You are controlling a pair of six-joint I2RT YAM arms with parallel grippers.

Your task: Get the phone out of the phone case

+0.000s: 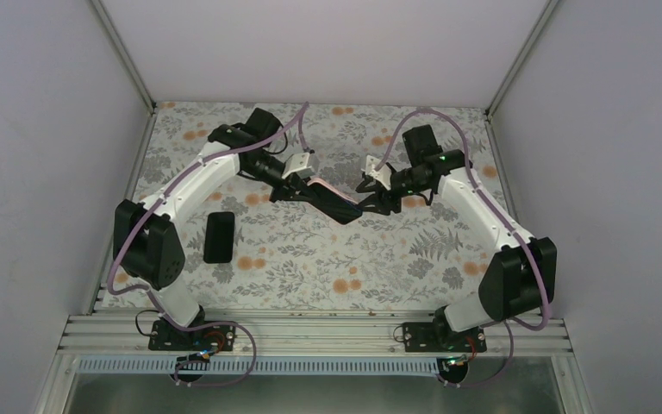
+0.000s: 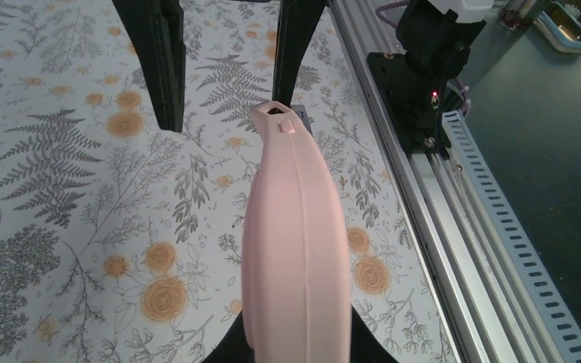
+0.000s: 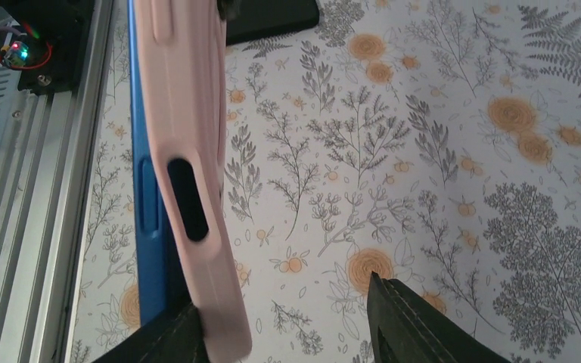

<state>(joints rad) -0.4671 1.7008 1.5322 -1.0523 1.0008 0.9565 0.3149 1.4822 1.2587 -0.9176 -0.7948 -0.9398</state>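
A pink phone case (image 2: pixel 295 227) is held in the air between the two arms, at the middle of the table (image 1: pixel 334 203). My left gripper (image 2: pixel 296 352) is shut on one end of it, a black finger on each side. In the right wrist view the blue phone (image 3: pixel 145 204) shows along the left of the case (image 3: pixel 189 151), its edge standing apart from the pink shell. My right gripper (image 3: pixel 280 295) is open: the case's other end rests against its left finger (image 3: pixel 159 340), and the right finger (image 3: pixel 416 325) stands well apart.
A flat black rectangular object (image 1: pixel 218 237) lies on the floral tablecloth (image 1: pixel 310 259) left of centre. The aluminium rail (image 1: pixel 310 332) with both arm bases runs along the near edge. White walls close the left, right and back sides.
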